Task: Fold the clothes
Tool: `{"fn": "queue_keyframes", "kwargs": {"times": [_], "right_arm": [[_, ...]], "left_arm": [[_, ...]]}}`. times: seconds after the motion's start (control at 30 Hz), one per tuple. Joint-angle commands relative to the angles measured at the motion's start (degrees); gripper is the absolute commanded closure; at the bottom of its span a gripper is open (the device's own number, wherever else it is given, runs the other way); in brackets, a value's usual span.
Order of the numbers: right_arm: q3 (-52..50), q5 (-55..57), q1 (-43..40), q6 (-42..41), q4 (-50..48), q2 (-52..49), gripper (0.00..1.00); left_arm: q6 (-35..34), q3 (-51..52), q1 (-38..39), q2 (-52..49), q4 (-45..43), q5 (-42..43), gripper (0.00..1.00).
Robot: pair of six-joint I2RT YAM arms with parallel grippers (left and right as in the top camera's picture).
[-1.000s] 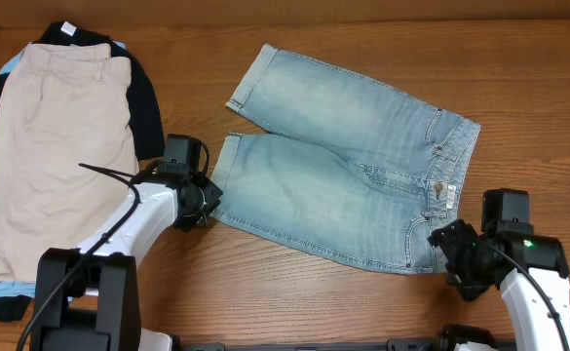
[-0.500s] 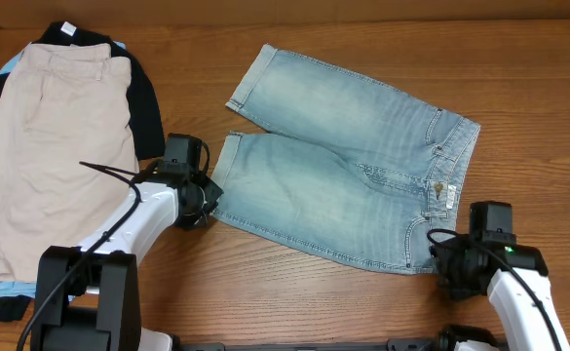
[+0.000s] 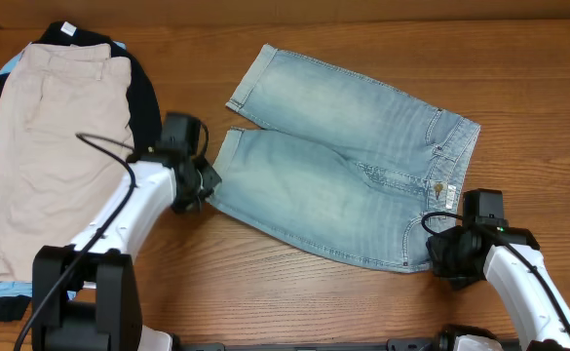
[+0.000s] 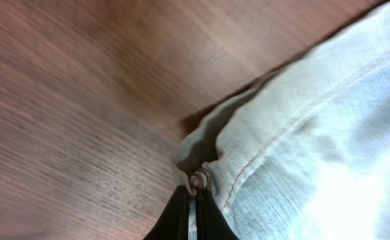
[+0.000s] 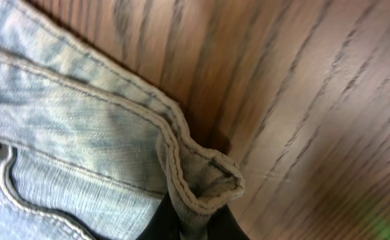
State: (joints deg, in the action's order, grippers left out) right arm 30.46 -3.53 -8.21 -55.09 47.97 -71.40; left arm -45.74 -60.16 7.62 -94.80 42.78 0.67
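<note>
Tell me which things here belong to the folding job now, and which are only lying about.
In the job: denim shorts, left gripper pinching a leg hem, right gripper pinching the waistband corner.
Lying about: beige garment on a black garment, at the left of the table.

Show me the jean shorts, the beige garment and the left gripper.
jean shorts (image 3: 314,195), overhead view, middle of the nearer leg.
beige garment (image 3: 56,156), overhead view, middle of the cloth.
left gripper (image 4: 195,210), left wrist view, between its fingertips.

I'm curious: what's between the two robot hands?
In the overhead view, the light-blue denim shorts span between the left gripper and right gripper, each pinching a corner.
</note>
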Motion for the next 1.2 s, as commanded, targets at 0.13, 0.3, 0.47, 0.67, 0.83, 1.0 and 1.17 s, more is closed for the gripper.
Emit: {"fn": "queue_keyframes", "kwargs": {"times": [0.13, 0.3, 0.47, 0.67, 0.83, 1.0, 1.17], "right_arm": [[12.63, -2.10, 0.59, 8.92, 14.36, 4.96, 0.96], [22.29, -2.10, 0.66, 10.82, 25.88, 11.91, 0.96], [25.03, -2.14, 0.66, 10.82, 33.38, 19.19, 0.96], [25.03, -1.64, 0.66, 10.80, 34.07, 21.05, 0.96], [25.00, 1.25, 0.57, 10.54, 29.64, 17.59, 0.96], [25.00, 3.80, -0.15, 10.60, 24.63, 11.10, 0.96], [25.00, 5.64, -1.68, 12.11, 18.14, 5.81, 0.96]], "left_arm": [[9.92, -22.40, -5.68, -0.15, 15.69, -5.75, 0.96], [14.40, -34.32, -6.62, -0.15, 26.32, -5.81, 0.96], [16.61, -41.90, -6.47, -0.11, 33.86, -5.77, 0.96], [17.03, -42.73, -5.84, -0.74, 31.63, -5.16, 0.96], [17.07, -42.73, -2.64, -2.51, 24.24, -4.83, 0.96], [18.56, -42.73, 1.90, -6.97, 14.36, -6.10, 0.96], [18.97, -42.73, 5.27, -13.57, 5.22, -7.08, 0.96]]}}
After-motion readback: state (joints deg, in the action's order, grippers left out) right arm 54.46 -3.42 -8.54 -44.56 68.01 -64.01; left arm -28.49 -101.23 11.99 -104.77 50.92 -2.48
